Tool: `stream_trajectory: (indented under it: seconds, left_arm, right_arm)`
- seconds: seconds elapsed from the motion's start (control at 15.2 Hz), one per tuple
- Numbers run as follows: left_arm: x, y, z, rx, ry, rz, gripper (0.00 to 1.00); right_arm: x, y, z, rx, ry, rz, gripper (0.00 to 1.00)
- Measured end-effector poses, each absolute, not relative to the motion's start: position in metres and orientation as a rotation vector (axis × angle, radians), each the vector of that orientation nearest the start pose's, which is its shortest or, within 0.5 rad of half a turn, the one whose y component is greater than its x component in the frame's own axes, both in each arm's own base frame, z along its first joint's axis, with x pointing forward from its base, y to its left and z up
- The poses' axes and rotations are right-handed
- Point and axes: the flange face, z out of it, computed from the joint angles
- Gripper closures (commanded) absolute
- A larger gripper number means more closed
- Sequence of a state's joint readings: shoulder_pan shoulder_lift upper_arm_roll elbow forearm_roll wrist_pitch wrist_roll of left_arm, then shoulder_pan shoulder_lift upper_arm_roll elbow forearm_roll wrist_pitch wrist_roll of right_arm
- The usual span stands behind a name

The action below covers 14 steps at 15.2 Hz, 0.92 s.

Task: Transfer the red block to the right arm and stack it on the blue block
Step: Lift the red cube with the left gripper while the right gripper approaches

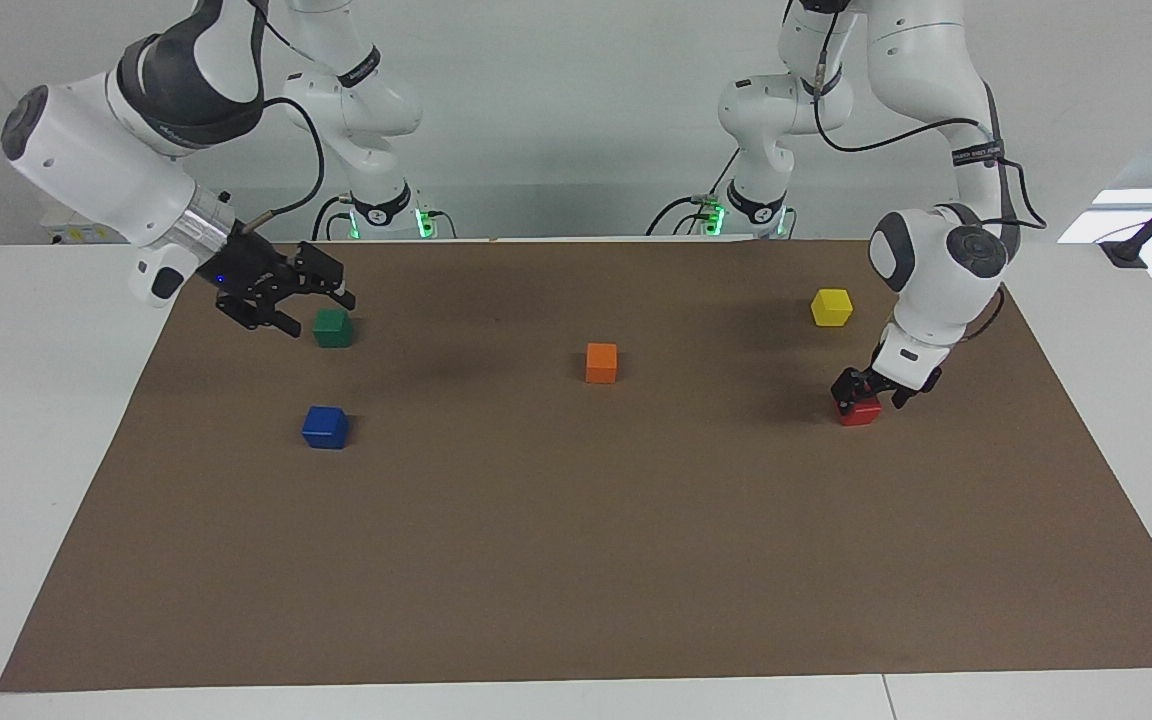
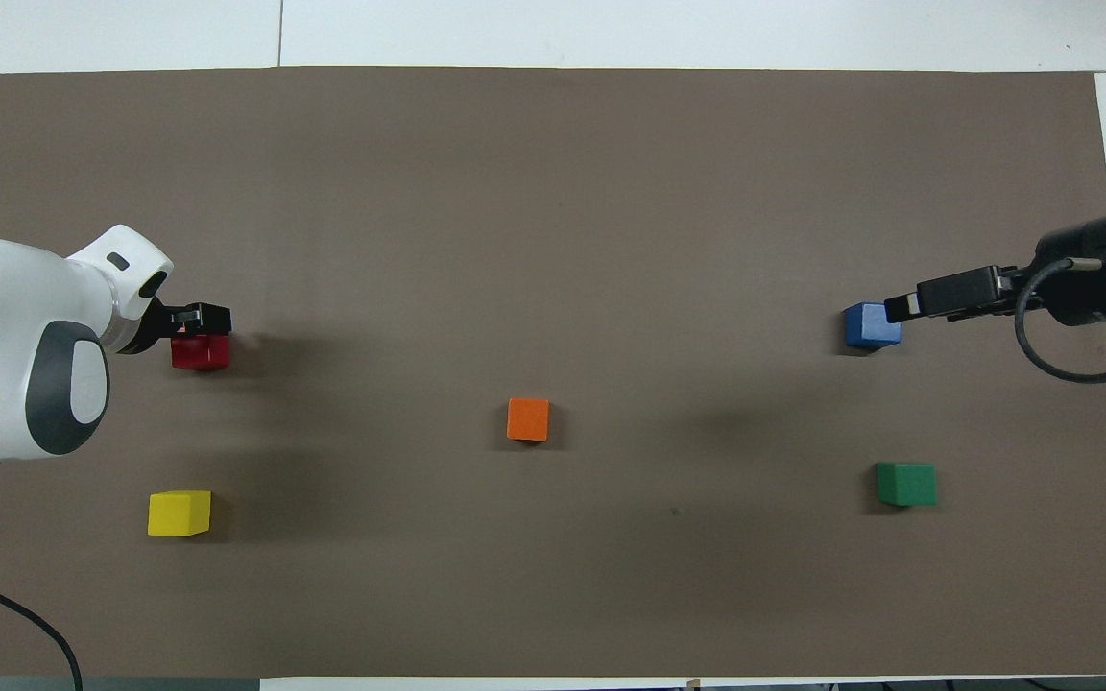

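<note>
Jaws, left gripper (image 1: 868, 392): down at the red block (image 1: 861, 411), wide open, not pressing it. The block sits on the mat.
Jaws, right gripper (image 1: 311, 300): parted, holding nothing, raised over the mat at the right arm's end, high up near the blue block.
Right arm (image 1: 116, 165): moves; a small blue light shows at its wrist.
Surroundings: brown mat (image 1: 576, 560) covers most of the white table (image 1: 26, 400). Yellow block (image 1: 831, 307) lies near the red block, nearer to the robots. Orange block (image 1: 601, 362) sits about mid-mat, between the two ends. Green block lies nearer to the robots than the blue block (image 1: 325, 427).
Obstructions: orange block is the only item on the mat between red and blue; all blocks stand well apart from one another.
Red block: small glossy cube, flat on the mat at the left arm's end, top partly covered by the fingers in the overhead view (image 2: 200, 351).
Blue block: small dark cube, upright, nothing on it, at the right arm's end (image 2: 872, 324).
</note>
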<state>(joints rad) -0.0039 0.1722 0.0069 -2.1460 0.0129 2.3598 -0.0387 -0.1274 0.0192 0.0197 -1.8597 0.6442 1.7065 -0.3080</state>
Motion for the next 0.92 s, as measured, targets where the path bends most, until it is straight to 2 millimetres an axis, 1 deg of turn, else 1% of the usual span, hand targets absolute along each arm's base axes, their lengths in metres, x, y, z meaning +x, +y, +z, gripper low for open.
stream_trajectory:
  seconds: [0.07, 0.13, 0.2, 0.26, 0.33, 0.53, 0.59, 0.66, 0.72, 0.79, 0.85, 0.92]
  left_arm:
    - [0.565, 0.001, 0.321, -3.131, -0.050, -0.052, 0.11]
    - [0.565, 0.001, 0.316, -3.131, -0.048, -0.041, 0.36]
    - [0.565, 0.001, 0.312, -3.131, -0.047, -0.032, 0.71]
    - [0.565, 0.000, 0.309, -3.131, -0.047, -0.025, 0.98]
    - [0.564, 0.001, 0.308, -3.131, -0.048, -0.021, 1.00]
    - [0.564, 0.000, 0.308, -3.145, -0.074, -0.010, 1.00]
    - [0.565, -0.002, 0.310, -3.181, -0.140, 0.018, 1.00]
    - [0.567, -0.006, 0.317, -3.226, -0.234, 0.066, 1.00]
    - [0.570, -0.012, 0.328, -3.259, -0.347, 0.128, 1.00]
    - [0.575, -0.022, 0.345, -3.273, -0.462, 0.195, 1.00]
    - [0.579, -0.034, 0.364, -3.273, -0.556, 0.253, 1.00]
    - [0.581, -0.051, 0.385, -3.275, -0.654, 0.315, 1.00]
  right_arm:
    - [0.557, 0.004, 0.498, -2.378, -0.035, 0.041, 0.00]
    - [0.556, 0.012, 0.489, -2.271, -0.004, 0.039, 0.00]
    - [0.555, 0.020, 0.483, -2.172, 0.025, 0.041, 0.00]
    - [0.554, 0.028, 0.479, -2.079, 0.047, 0.043, 0.00]
    - [0.552, 0.035, 0.473, -1.983, 0.061, 0.050, 0.00]
    - [0.554, 0.051, 0.451, -1.729, 0.107, 0.081, 0.00]
    - [0.554, 0.058, 0.442, -1.650, 0.108, 0.090, 0.00]
    - [0.555, 0.065, 0.427, -1.566, 0.097, 0.093, 0.00]
    - [0.557, 0.073, 0.407, -1.477, 0.090, 0.090, 0.00]
    - [0.560, 0.080, 0.385, -1.407, 0.093, 0.088, 0.00]
    - [0.563, 0.089, 0.367, -1.352, 0.102, 0.089, 0.00]
    - [0.566, 0.102, 0.356, -1.290, 0.113, 0.090, 0.00]
